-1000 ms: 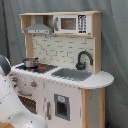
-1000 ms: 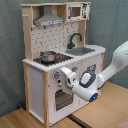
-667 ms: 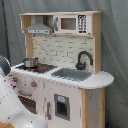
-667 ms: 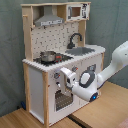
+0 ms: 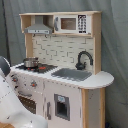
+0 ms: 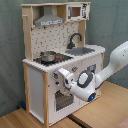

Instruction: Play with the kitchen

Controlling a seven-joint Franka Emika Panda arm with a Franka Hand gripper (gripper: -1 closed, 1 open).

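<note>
The kitchen (image 5: 65, 95) is a tall white and light-wood toy with a black faucet (image 5: 84, 59), a grey sink (image 5: 72, 74), a hood (image 5: 37, 27) and a microwave shelf (image 5: 75, 23). A small metal pot (image 5: 31, 62) stands on the stovetop. In the second exterior view my gripper (image 6: 61, 76) is at the kitchen (image 6: 35, 85) front panel, by the knobs above the windowed oven door (image 6: 62, 101). My white arm (image 6: 107, 67) reaches in from the second exterior view's right. In the first exterior view the arm (image 5: 10, 102) covers the lower left front.
The kitchen stands on a wooden floor (image 6: 107, 112) in front of a grey curtain (image 6: 112, 25). The pot (image 6: 48, 56), faucet (image 6: 75, 39) and sink (image 6: 82, 51) lie above and behind the gripper.
My gripper has shifted a little toward the second exterior view's left, closer to the knob panel. The kitchen and pot have not moved.
</note>
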